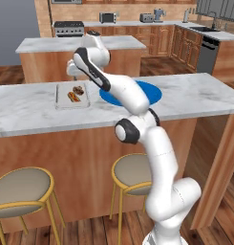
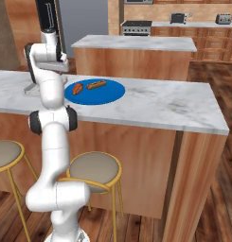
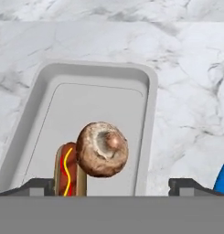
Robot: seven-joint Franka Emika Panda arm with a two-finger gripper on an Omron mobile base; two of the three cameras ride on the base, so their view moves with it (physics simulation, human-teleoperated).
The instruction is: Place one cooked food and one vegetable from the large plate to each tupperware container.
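Tool [image 3: 114,183] spread wide — mushroom [image 3: 102,149] beside hot dog [image 3: 67,170] in grey tray [image 3: 147,114]; no writing legible.

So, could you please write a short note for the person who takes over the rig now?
Gripper: open, holds nothing, hangs over the tray.
Tray: it holds one hot dog and the mushroom, which leans on it. This container is done.
Plate: the second hot dog and the sweet potato lie on it, side by side.
Left to do: put those two into the other container. I cannot make it out in these views; it may be behind the arm.
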